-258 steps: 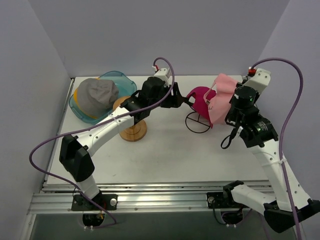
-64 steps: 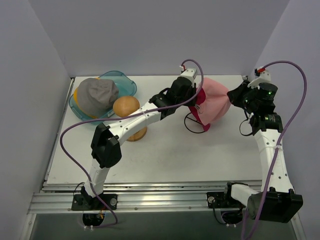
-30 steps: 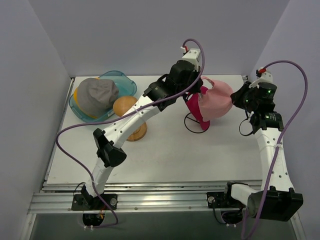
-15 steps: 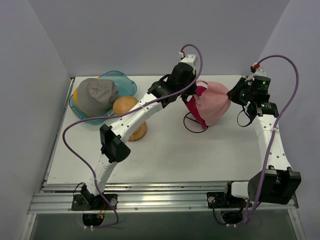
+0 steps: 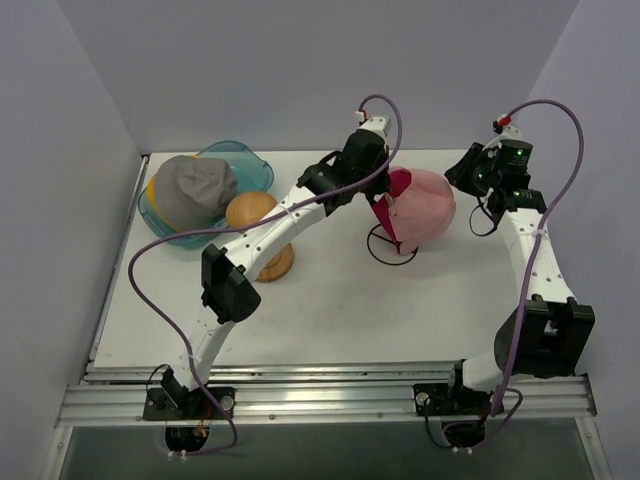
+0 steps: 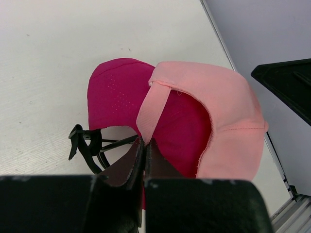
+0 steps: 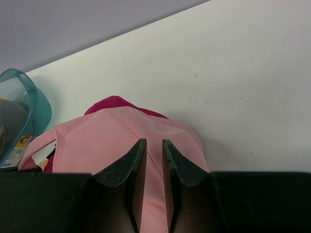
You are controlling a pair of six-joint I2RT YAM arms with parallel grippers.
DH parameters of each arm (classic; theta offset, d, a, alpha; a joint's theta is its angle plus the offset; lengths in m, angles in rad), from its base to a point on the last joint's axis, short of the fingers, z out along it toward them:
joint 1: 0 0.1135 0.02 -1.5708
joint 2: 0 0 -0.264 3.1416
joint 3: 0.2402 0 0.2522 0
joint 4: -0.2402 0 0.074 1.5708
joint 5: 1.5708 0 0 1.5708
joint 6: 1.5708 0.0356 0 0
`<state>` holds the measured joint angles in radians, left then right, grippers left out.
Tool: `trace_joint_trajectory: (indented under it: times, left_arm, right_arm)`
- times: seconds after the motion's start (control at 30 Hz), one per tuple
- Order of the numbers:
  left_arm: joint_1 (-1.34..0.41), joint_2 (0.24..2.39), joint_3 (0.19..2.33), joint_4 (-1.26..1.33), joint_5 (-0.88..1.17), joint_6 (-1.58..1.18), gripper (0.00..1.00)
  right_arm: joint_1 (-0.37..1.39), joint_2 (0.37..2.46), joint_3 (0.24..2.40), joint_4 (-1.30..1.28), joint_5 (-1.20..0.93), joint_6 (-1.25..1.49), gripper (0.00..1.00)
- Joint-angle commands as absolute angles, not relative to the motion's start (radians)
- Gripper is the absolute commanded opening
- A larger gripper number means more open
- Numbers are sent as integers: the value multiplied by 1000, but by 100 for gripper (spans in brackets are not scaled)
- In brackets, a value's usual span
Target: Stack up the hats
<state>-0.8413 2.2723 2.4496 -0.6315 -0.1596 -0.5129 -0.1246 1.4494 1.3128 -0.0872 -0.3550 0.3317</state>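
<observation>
The light pink cap sits over the magenta cap on a black wire stand. In the left wrist view my left gripper is shut on the light pink cap's back strap, with the magenta cap under it. My right gripper hovers at the right side of the pink cap's crown, jaws slightly open, and fabric shows in the gap. A grey cap lies on a yellow-orange bucket hat at the back left.
A translucent teal tub holds the grey cap and the bucket hat. A round-topped wooden hat stand stands beside it, under my left arm. The right wall is close behind my right gripper.
My right gripper's jaws have parted slightly, and it has moved down and to the left. The pink cap has settled lower over the magenta cap. My left gripper stays shut on the strap.
</observation>
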Motion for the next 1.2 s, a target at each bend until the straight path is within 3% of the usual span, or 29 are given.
trace_joint_trajectory:
  times: [0.0, 0.57, 1.17]
  left_arm:
    - [-833, 2243, 2453, -574, -146, -518, 2]
    - [-828, 2215, 2413, -566, -153, -526, 2]
    - [-830, 2203, 2388, -546, -152, -528, 2]
  right_arm:
    - [-121, 1450, 1312, -11, -385, 353, 17]
    - [-140, 1207, 1117, -55, -264, 431, 32]
    - [-147, 1250, 1048, 34, -281, 500, 24]
